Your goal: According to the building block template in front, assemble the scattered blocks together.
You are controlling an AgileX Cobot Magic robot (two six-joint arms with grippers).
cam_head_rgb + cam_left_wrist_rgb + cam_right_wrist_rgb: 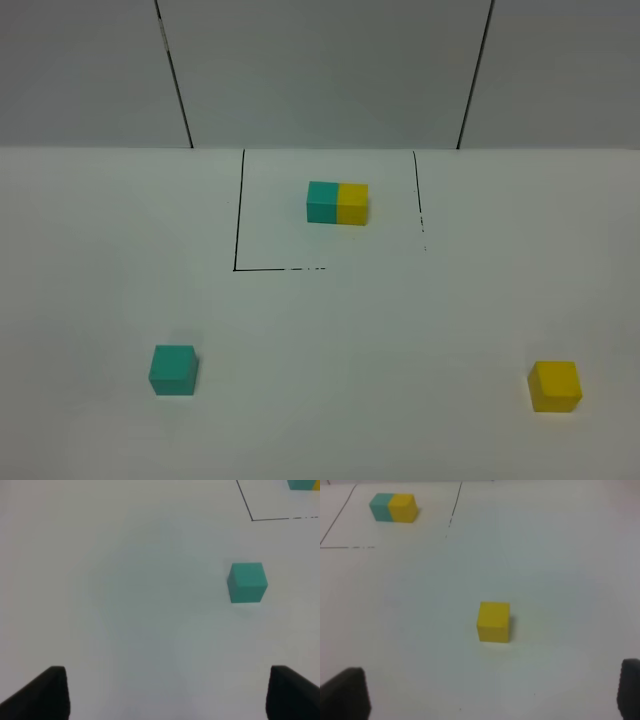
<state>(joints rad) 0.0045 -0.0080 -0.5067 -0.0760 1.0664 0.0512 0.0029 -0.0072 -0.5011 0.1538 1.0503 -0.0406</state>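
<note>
The building block template [337, 202], a teal cube joined to a yellow one with teal on the left, sits inside a black-lined square at the back; it also shows in the right wrist view [393, 507]. A loose teal block [173, 370] [247, 582] lies at the front left. A loose yellow block [555, 386] [493, 622] lies at the front right. My left gripper [167, 695] hovers open, short of the teal block and off to one side. My right gripper [492, 695] is open, short of the yellow block. Neither arm shows in the exterior high view.
A black-lined square outline [238, 225] marks the template's spot on the white table [350, 340]. Grey wall panels [320, 70] rise behind the table's back edge.
</note>
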